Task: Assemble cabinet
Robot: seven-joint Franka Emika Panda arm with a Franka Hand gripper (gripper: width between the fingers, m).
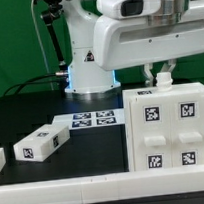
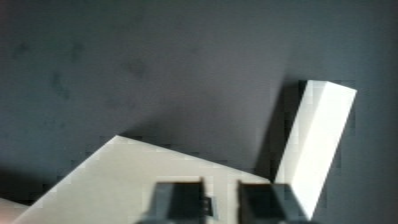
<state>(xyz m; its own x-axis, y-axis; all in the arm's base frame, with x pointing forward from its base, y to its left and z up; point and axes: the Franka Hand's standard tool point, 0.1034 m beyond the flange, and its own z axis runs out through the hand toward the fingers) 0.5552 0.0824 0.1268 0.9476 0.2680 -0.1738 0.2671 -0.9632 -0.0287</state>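
The gripper (image 1: 160, 78) hangs straight down from the white arm (image 1: 134, 32) and sits right at the top edge of the cabinet (image 1: 164, 125), toward the exterior view's right. In the wrist view its two dark fingers (image 2: 178, 200) stand a narrow gap apart over a pale flat face of the cabinet (image 2: 143, 170). They do not clamp anything but merely hover with that slit between them. Beside that face a white panel (image 2: 313, 135) stands on edge against the dark surface (image 2: 125, 70). The cabinet itself stands upright on the surface (image 1: 31, 111) at the near right of the exterior view. It is a big white box whose front carries four black-and-white tags and two protruding handles. Just to its left, farther back, the marker board (image 1: 91, 118) lies flat. Well apart from the cabinet, on the exterior view's left, a loose white block (image 1: 41, 143) with a tag on its end lies on its side. A long white rail (image 1: 87, 182) runs along the near edge.
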